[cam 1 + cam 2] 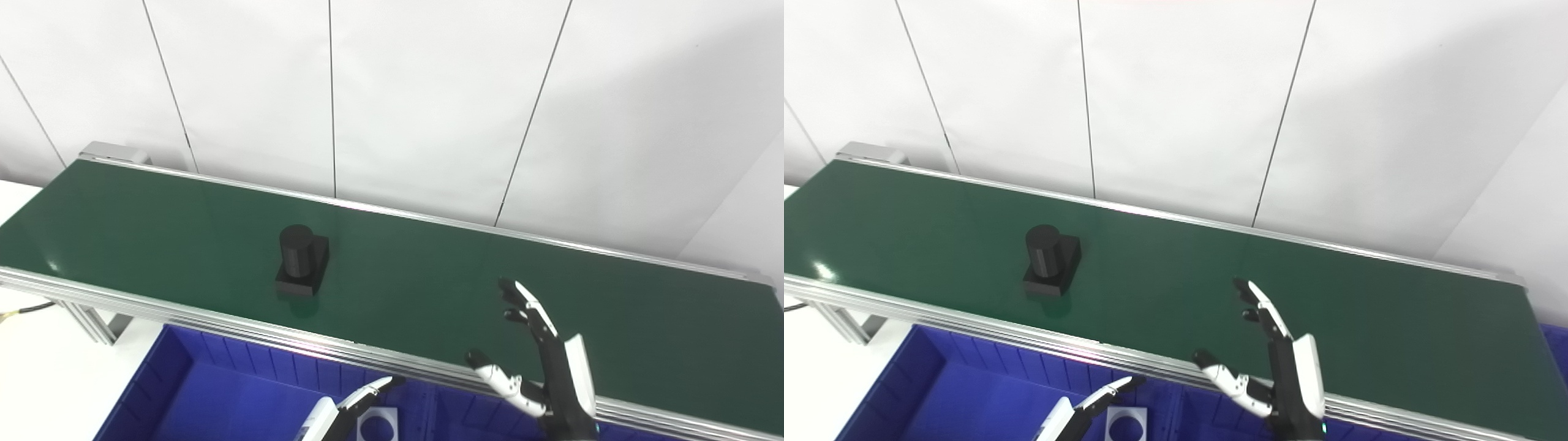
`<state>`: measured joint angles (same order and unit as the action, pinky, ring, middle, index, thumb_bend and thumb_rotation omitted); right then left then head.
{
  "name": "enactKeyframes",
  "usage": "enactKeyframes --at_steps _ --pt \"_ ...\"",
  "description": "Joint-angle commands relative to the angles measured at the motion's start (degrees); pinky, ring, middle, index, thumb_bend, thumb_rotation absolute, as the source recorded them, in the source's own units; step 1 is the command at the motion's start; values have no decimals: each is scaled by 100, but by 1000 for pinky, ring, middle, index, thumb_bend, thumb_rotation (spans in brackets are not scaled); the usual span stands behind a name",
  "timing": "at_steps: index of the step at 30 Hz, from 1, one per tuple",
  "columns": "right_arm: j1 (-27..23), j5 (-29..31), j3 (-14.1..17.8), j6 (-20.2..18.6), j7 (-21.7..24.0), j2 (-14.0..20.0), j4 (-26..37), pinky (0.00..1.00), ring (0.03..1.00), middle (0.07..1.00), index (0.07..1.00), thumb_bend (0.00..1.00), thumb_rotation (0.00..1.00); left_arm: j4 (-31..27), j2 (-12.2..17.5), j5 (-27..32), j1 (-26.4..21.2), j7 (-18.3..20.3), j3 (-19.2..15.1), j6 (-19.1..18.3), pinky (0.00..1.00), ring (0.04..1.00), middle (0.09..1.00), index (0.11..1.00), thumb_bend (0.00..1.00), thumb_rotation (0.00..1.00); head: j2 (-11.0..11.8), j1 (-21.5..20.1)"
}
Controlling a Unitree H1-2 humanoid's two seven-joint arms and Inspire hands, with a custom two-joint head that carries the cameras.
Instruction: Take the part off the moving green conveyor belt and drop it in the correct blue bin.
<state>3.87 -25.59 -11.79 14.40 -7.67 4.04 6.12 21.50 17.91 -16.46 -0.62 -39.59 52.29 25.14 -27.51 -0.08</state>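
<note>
A black part point(302, 261), a short cylinder standing on a square base, sits on the green conveyor belt point(429, 282) left of centre. My right hand point(539, 361) is raised over the belt's near edge, well to the right of the part, open with fingers spread and thumb out, holding nothing. My left hand point(343, 410) shows only as fingertips at the bottom edge, over the blue bin point(184, 380), empty as far as I can see. The part also shows in the right eye view point(1049, 260).
The blue bin lies below the belt's near aluminium rail point(245, 327). A white label with a round outline point(376, 424) sits on a divider in the bin. A white panelled wall stands behind the belt. A white table surface point(43, 367) lies at the lower left.
</note>
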Motion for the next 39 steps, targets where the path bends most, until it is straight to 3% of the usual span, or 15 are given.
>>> enactKeyframes --at_steps 1,7,16,28,39 --pt "-237 9 4 -191 158 -37 99 764 871 897 892 665 577 -74 71 35 -123 -66 -7 179 784 858 884 862 733 673 -1 5" --pt "-611 -79 -47 -753 504 -71 35 786 899 923 910 702 579 -86 80 122 -138 -40 -1 179 793 863 885 862 721 657 -51 -182" --pt "-1132 -349 -125 -1351 677 -130 -119 746 891 935 914 739 588 -70 56 131 -127 -46 -18 179 812 866 883 863 697 638 -90 -225" --pt "-1968 -835 -403 -1628 638 -334 -832 734 892 963 934 805 618 -58 58 276 -134 46 -7 179 826 875 889 866 674 649 -140 -538" --pt "-2535 -911 -505 -1663 523 -512 -1629 814 914 957 940 857 627 -135 60 382 -65 173 -11 179 771 865 897 867 689 661 -191 -644"
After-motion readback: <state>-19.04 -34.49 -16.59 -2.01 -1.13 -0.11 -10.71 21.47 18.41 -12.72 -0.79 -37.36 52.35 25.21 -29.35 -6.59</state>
